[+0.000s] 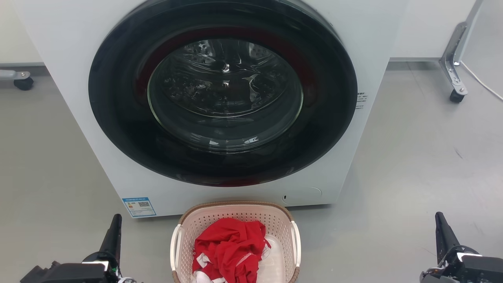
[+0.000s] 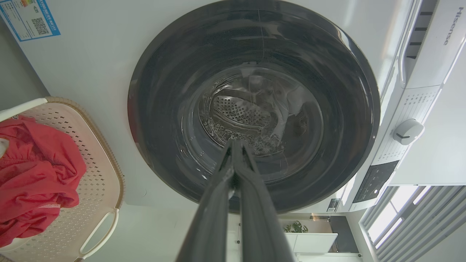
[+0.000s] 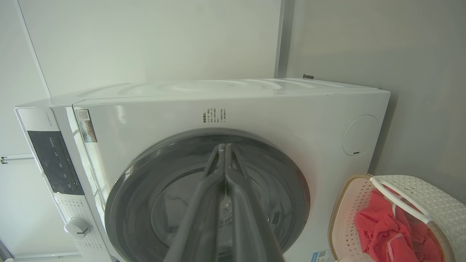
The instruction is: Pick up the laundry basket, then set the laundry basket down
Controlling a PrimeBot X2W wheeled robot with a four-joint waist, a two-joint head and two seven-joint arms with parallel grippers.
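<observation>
Both claws are low, one on each side. My left claw [image 1: 114,230] and right claw [image 1: 441,230] each have two fingers pressed together, pinching nothing. Between them, well apart from both, is one laundry basket [image 1: 235,205] on the floor [image 1: 412,177]. It sits right of my left claw and left of my right. It has two white handles [image 1: 173,245], one per side, neither touched, and one red garment [image 1: 230,247] heaped inside.

Beyond the claw tips is one washing machine [image 1: 70,78] with one round dark door [image 1: 118,98], shut. One blue label [image 1: 138,206] sits just ahead of my left claw.

Farthest out are two caster wheels, one [image 1: 23,83] past the left claw and one [image 1: 456,96] past the right.
</observation>
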